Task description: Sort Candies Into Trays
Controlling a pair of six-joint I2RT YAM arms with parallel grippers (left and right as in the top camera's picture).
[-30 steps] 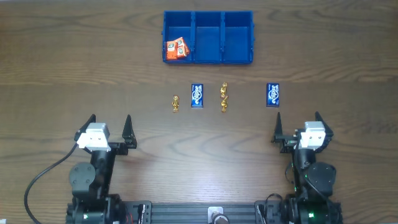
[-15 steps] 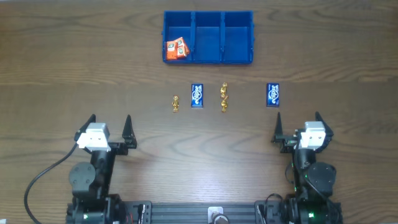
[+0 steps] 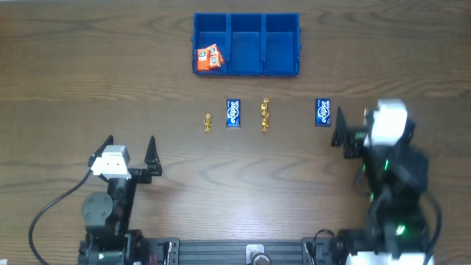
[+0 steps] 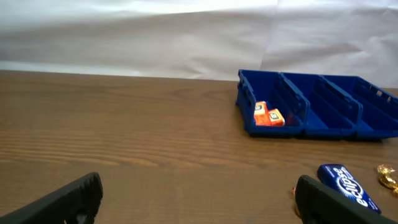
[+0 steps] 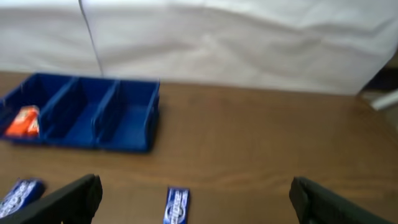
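Both wide open, empty: left claw [image 3: 131, 140], right claw [image 5: 194, 182]; gold candy [image 4: 388, 176] cut off at view's edge.

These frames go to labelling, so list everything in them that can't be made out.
- Top view: middle gold candies, too small to count.
- Left wrist view: a gold candy, cut off by the edge.
- Right wrist view: two blue bars, cut by the edge; orange candies, blurred, count unclear.
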